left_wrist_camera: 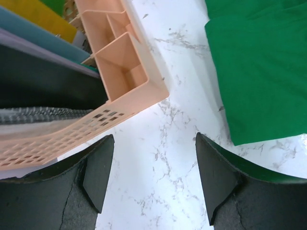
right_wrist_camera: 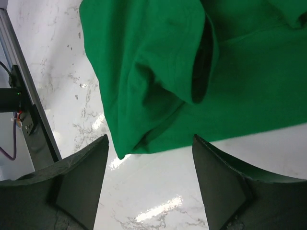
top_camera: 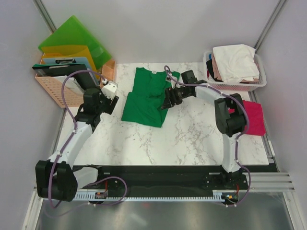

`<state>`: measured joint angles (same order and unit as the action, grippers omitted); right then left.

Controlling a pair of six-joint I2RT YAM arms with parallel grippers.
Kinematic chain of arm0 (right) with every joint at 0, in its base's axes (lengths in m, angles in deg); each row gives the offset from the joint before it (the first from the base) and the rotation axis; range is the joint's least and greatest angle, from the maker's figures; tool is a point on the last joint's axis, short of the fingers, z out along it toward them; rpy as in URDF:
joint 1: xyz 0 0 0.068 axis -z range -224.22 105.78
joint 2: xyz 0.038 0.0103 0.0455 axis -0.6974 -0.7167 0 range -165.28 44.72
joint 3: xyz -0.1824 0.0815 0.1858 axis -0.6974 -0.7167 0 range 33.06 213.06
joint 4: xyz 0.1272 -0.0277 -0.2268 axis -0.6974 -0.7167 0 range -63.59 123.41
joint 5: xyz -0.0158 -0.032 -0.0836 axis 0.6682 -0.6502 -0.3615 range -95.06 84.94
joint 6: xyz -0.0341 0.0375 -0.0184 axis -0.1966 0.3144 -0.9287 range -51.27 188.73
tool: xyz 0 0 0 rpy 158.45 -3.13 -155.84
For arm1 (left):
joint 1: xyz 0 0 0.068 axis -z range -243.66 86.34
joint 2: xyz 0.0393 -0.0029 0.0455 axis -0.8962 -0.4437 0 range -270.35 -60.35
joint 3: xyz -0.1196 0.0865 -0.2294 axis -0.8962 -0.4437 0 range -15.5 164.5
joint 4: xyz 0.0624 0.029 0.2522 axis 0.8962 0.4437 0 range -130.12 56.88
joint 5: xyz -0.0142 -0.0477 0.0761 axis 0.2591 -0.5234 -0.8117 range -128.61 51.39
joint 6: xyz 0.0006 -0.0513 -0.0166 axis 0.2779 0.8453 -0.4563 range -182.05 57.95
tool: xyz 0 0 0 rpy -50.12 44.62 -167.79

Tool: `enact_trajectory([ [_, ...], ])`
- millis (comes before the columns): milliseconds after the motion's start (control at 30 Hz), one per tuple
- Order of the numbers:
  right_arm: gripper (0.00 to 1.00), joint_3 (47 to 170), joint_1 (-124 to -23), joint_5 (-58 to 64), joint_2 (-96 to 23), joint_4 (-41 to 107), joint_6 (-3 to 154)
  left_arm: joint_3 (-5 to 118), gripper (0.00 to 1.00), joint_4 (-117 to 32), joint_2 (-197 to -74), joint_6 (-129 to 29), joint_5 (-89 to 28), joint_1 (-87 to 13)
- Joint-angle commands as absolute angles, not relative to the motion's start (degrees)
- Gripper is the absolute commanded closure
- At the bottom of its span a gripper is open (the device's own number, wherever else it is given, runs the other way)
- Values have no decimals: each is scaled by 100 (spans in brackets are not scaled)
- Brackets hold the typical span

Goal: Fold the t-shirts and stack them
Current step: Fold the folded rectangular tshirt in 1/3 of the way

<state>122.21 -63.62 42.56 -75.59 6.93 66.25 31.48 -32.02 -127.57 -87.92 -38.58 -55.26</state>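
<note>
Currently one green t-shirt (top_camera: 146,98) lies out (left gripper (left_wrist_camera: 153,138) and right gripper (right_wrist_camera: 150,139) gape empty).

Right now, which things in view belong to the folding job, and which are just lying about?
Job: green t-shirt; magenta t-shirt; white t-shirt in the basket.
Lying about: peach crate; green folder; yellow folder; clipboard.
</note>
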Motion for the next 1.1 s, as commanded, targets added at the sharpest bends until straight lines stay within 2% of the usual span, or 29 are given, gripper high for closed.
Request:
enact_trajectory([
  [0, 22, 12745, -6522, 4644, -7752, 958, 6706, 2994, 24, -3151, -12416, -9079, -3906, -5715],
  [467, 25, 13598, -6654, 4381, -8491, 1223, 7102, 2818, 24, -3018, -12293, -8780, -3879, -5742],
  [1067, 28, 12860, -6408, 3669, -7490, 1047, 6548, 2528, 24, -3141, -12380, -8798, -3721, -5751],
])
